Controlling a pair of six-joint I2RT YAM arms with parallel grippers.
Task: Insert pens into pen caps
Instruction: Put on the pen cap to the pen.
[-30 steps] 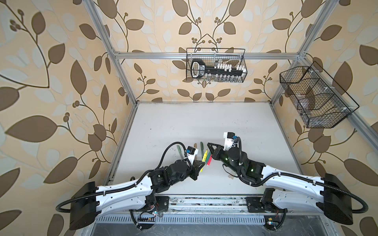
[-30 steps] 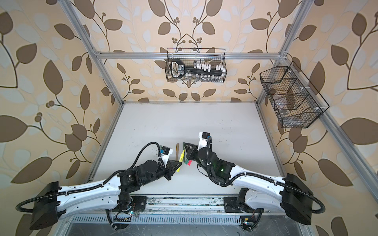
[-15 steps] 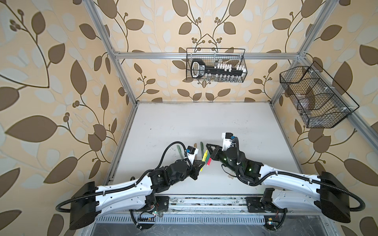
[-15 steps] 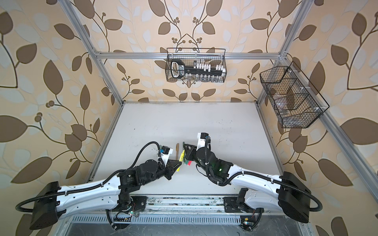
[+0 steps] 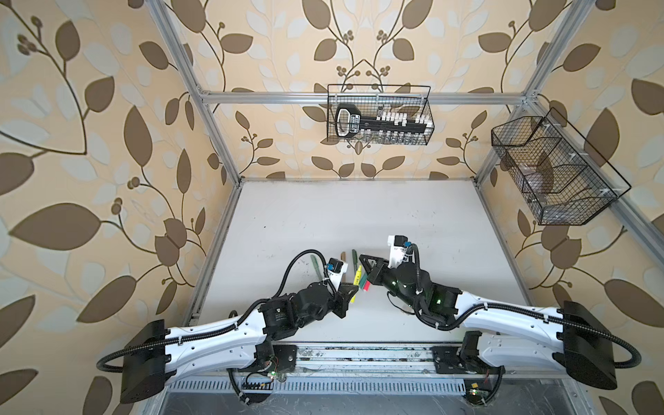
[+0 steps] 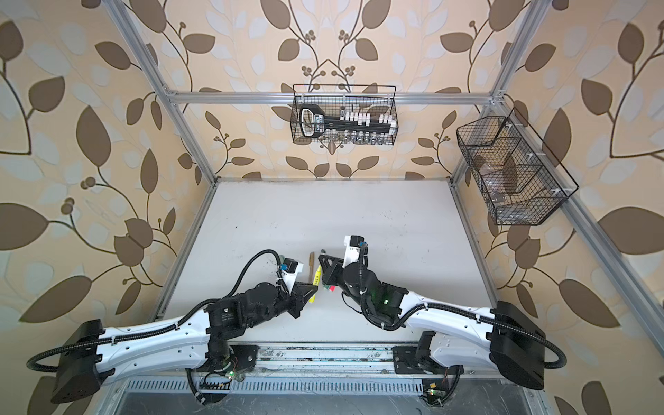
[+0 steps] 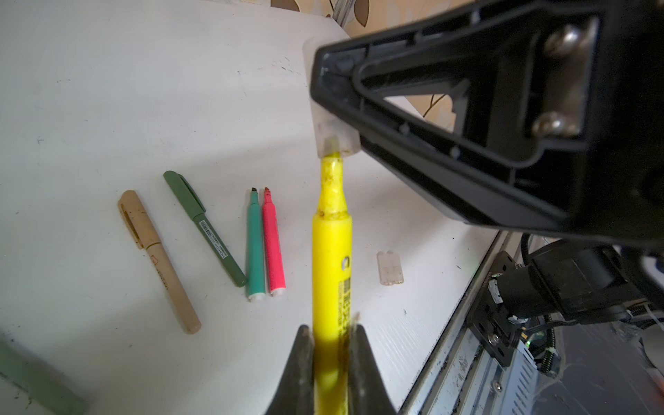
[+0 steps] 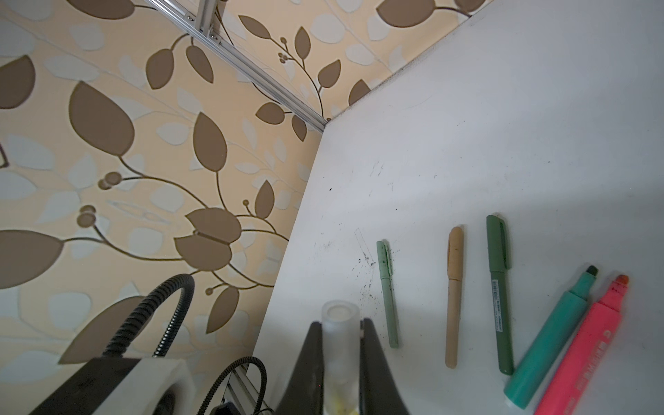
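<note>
The yellow marker (image 7: pixel 330 251) runs up the middle of the left wrist frame, nib just inside the mouth of the clear cap (image 7: pixel 336 140) at upper centre, the two roughly in line, so the push should follow the marker's length. The left pincer (image 7: pixel 330 345) is clenched on its barrel at the bottom edge; the right pincer (image 8: pixel 340 334) grips the cap. Left of centre on the counter (image 7: pixel 143 90) lie the green marker (image 7: pixel 256 248) and pink-red marker (image 7: pixel 273 244), uncapped; leaf-papered walls (image 8: pixel 143 143) enclose the cell.
</note>
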